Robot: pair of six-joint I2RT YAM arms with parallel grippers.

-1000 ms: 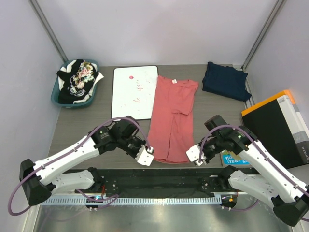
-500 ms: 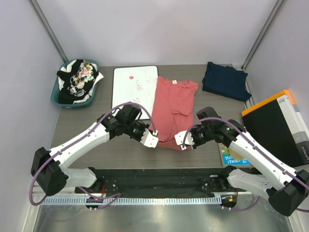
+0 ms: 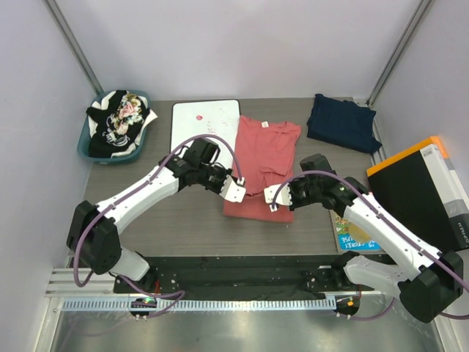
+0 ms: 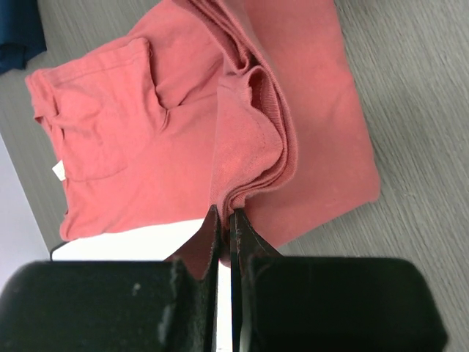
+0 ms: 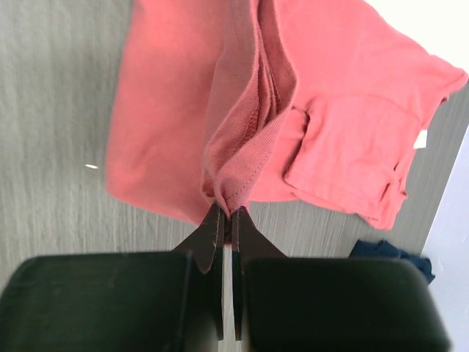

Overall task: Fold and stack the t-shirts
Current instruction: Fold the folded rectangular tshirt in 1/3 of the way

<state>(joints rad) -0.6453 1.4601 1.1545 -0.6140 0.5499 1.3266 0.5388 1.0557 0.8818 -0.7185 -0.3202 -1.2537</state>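
In the middle of the worktop (image 3: 146,213), a salmon shirt (image 3: 267,150), collar away from the arm bases. Shorter now than a second ago: near hem lifted and carried up over the body, doubled into a raised fold instead of lying flat at the near end.

Pinched at that hem on either side: left hand (image 3: 235,189) closed tight on the fold's left corner, right hand (image 3: 272,198) clamped the same way on its right corner. Seen bunched between the fingers in both wrist views. Moved away from the bases and closer together since then.

Elsewhere unchanged:
- Left of the salmon shirt, touching its edge: white board (image 3: 201,132) with red marks, near right corner crossed by the left arm.
- At far right: black-and-orange box (image 3: 421,191).
- In the far right corner: folded navy shirt (image 3: 341,122), well apart from the salmon one.
- At far left: teal basket (image 3: 86,150), heaped with black, white and floral shirts (image 3: 121,117).
- Beside the box, partly under the right arm: small booklet (image 3: 350,238).
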